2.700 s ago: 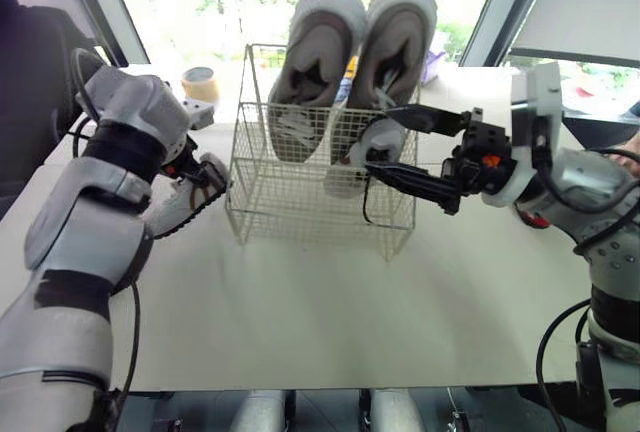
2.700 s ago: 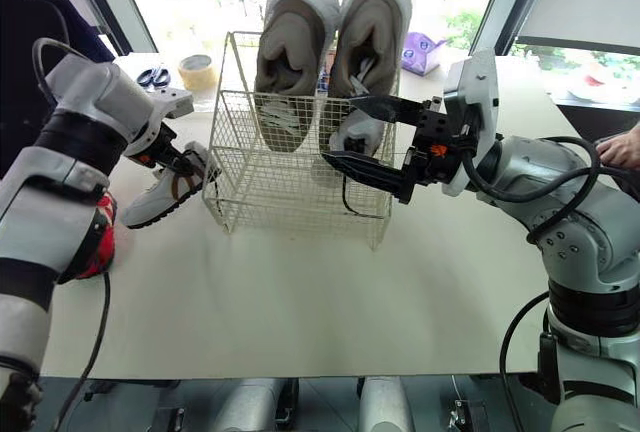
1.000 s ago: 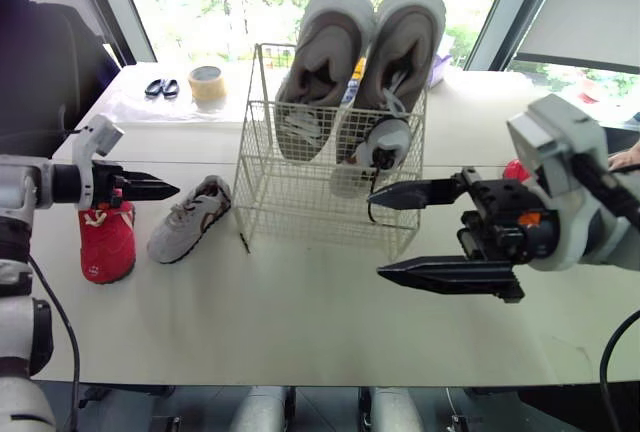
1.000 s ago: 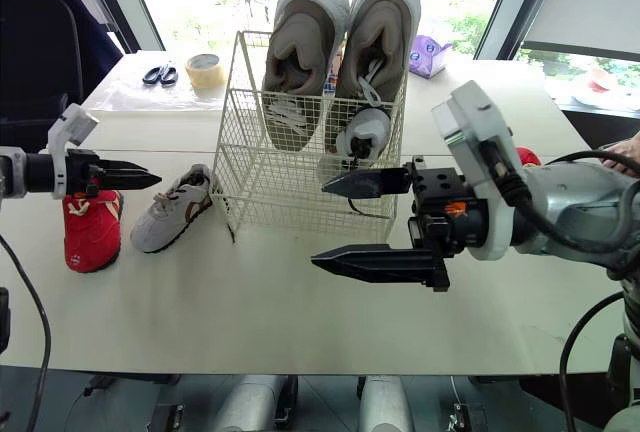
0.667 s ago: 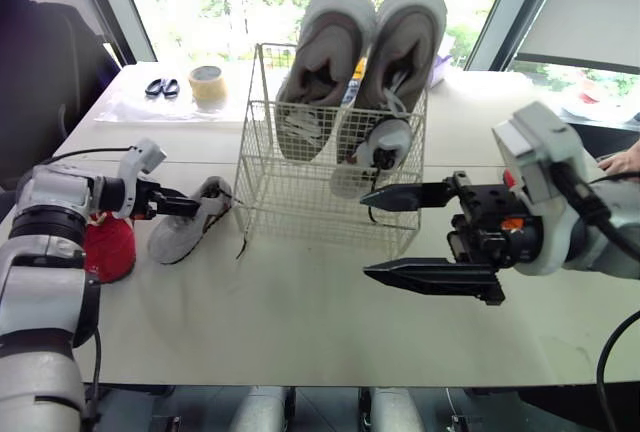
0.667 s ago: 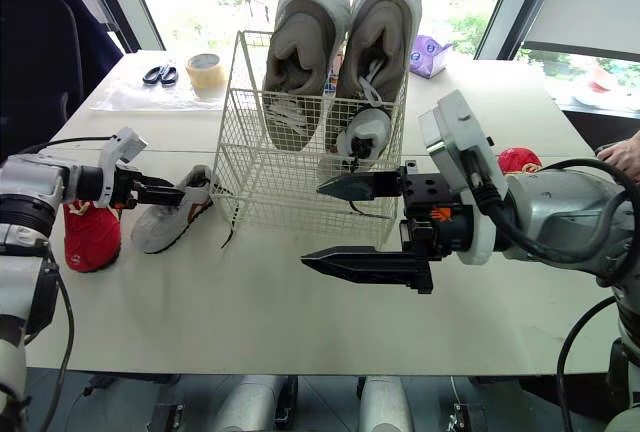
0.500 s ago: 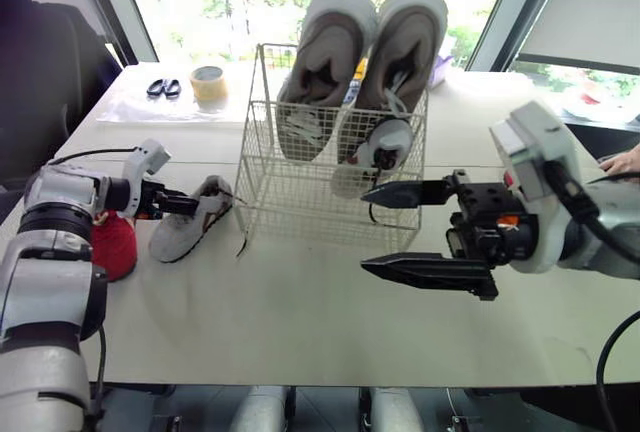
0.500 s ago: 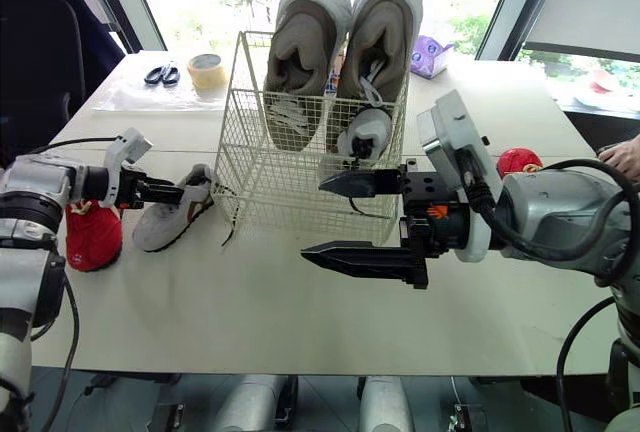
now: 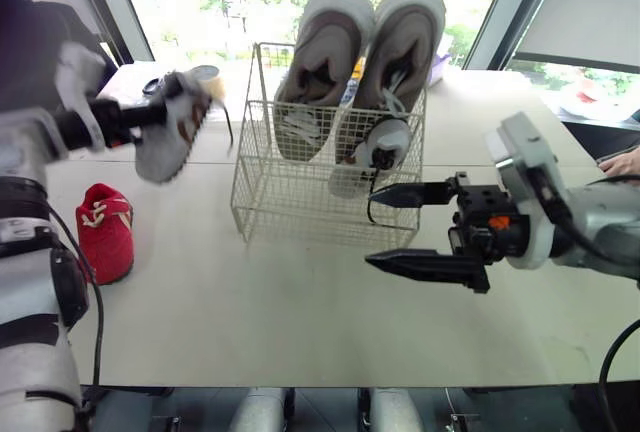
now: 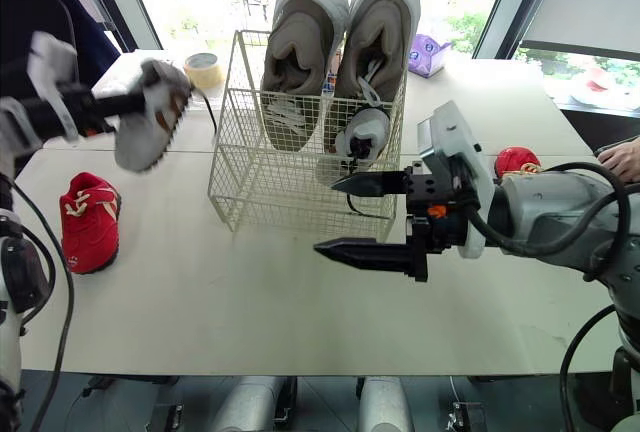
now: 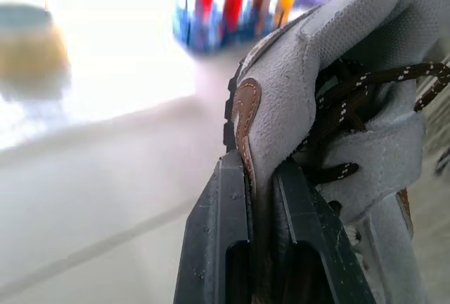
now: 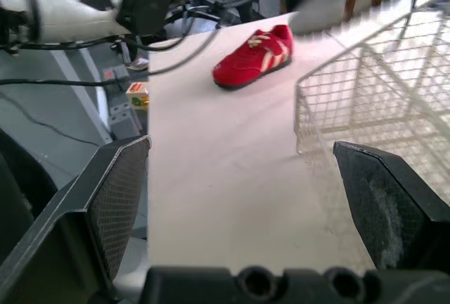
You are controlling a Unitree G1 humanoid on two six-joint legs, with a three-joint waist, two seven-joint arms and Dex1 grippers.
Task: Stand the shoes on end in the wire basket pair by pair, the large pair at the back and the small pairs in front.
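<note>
The wire basket (image 9: 300,202) stands mid-table with the large grey pair (image 9: 322,62) upright at its back. A small grey shoe (image 9: 378,144) stands in front of them at the right. My left gripper (image 9: 148,122) is shut on the heel of its mate, the small grey shoe (image 9: 168,137), held in the air left of the basket near rim height. The left wrist view shows that shoe (image 11: 337,79) pinched between the fingers (image 11: 225,226). One red shoe (image 9: 105,232) lies at the left, another (image 10: 515,160) at the right. My right gripper (image 9: 372,227) hangs open before the basket's front right.
A roll of tape (image 10: 205,67) and a purple pack (image 10: 428,52) lie at the table's far side. A person's hand (image 9: 625,162) rests at the right edge. A dark chair (image 9: 30,42) stands by the table's left end.
My left gripper has lifted the small grey shoe off the table, up beside the basket's rim. The right gripper stays open, almost in place.
</note>
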